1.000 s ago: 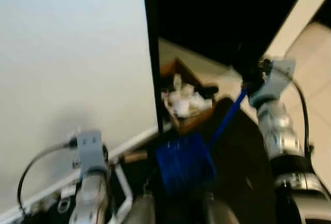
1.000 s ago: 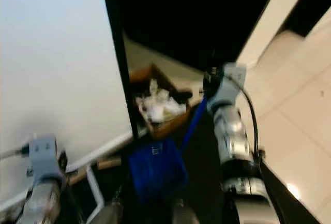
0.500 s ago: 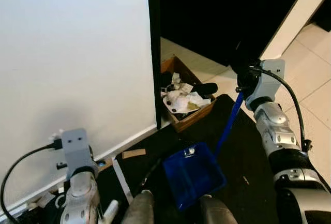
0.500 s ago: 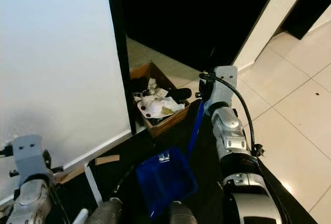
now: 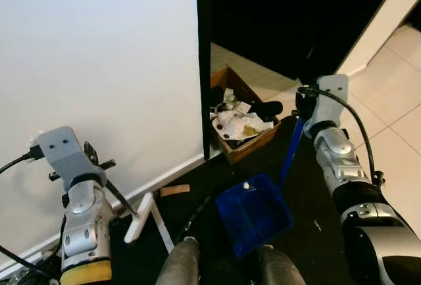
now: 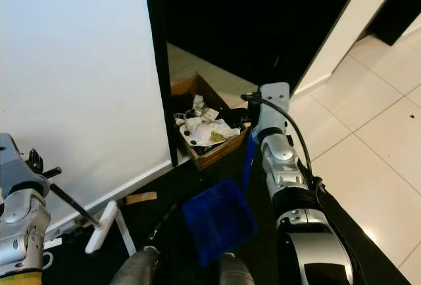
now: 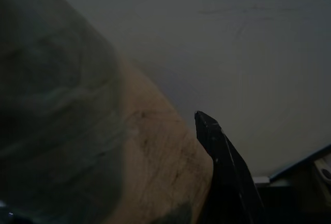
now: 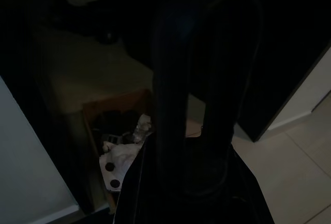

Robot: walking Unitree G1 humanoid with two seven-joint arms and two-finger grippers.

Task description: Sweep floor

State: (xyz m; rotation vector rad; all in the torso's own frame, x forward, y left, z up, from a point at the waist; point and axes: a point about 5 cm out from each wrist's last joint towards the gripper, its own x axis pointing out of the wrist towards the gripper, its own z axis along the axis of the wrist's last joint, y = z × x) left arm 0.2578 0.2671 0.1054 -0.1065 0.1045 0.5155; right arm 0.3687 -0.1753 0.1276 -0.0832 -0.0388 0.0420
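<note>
Right tool (image 5: 301, 110) clamps blue dustpan (image 5: 254, 213) handle — left tool's grip unclear; cardboard box (image 5: 245, 129) holds crumpled paper.

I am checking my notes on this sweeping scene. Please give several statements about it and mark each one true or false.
1. The blue dustpan lies on the dark floor in front of the robot. True.
2. The cardboard box is empty. False: it holds crumpled white paper and other rubbish.
3. The right gripper is at the top of the dustpan's blue handle. True.
4. The box stands on the pale tiles to the robot's right. False: it stands beside the black edge of the white wall.
5. A white brush head lies near the wall's base. True.
</note>
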